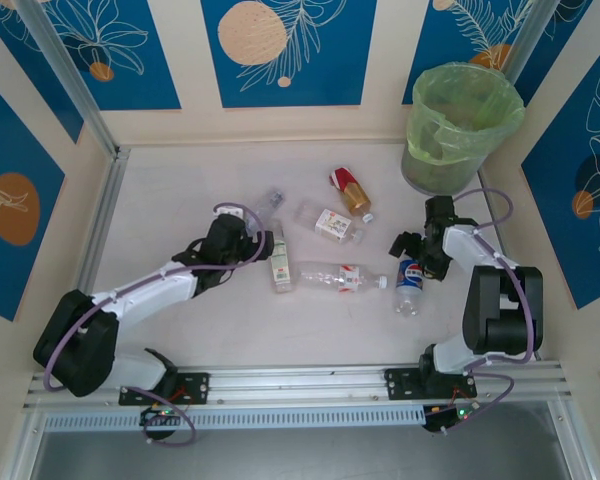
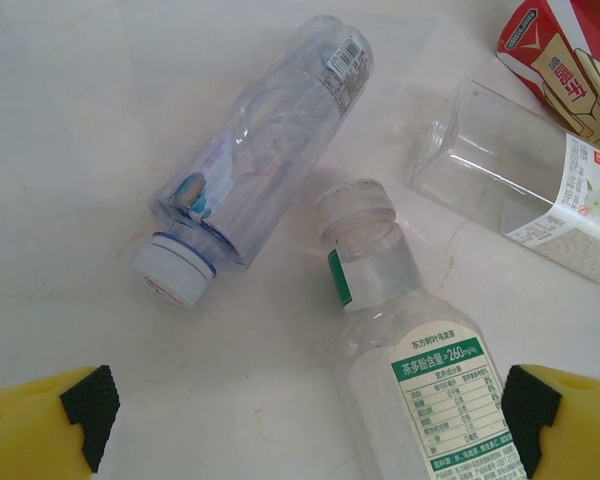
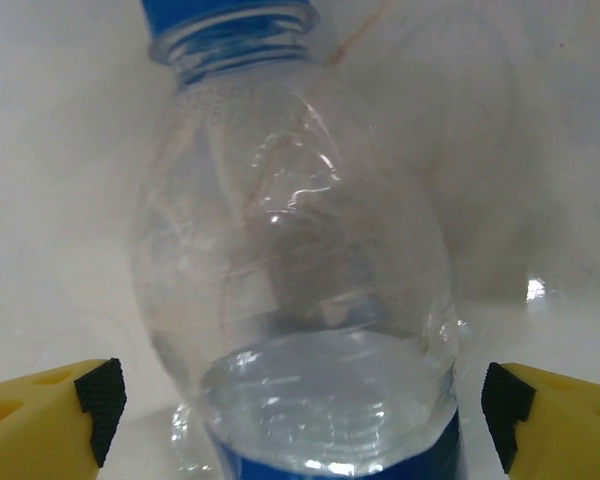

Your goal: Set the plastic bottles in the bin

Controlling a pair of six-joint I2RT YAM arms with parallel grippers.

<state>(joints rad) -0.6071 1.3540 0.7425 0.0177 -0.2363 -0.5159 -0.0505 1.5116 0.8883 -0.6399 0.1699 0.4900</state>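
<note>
Bin upright at far right, light green bag liner. 6 btls lie flat mid table, well apart from bin: clear btl w/ white cap; green-label btl, neck capped; squarish white-label btl; amber btl w/ red label; long red-label btl; blue-label btl, rightmost.

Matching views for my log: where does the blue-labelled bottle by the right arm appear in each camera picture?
Top external: the blue-labelled bottle lies on the table right of centre, partly under the right gripper.
Right wrist: the bottle spans the middle, with its blue cap at the top edge and its label at the bottom edge.
Shared landmark: the right gripper, its jaws open on either side of the bottle.
</note>
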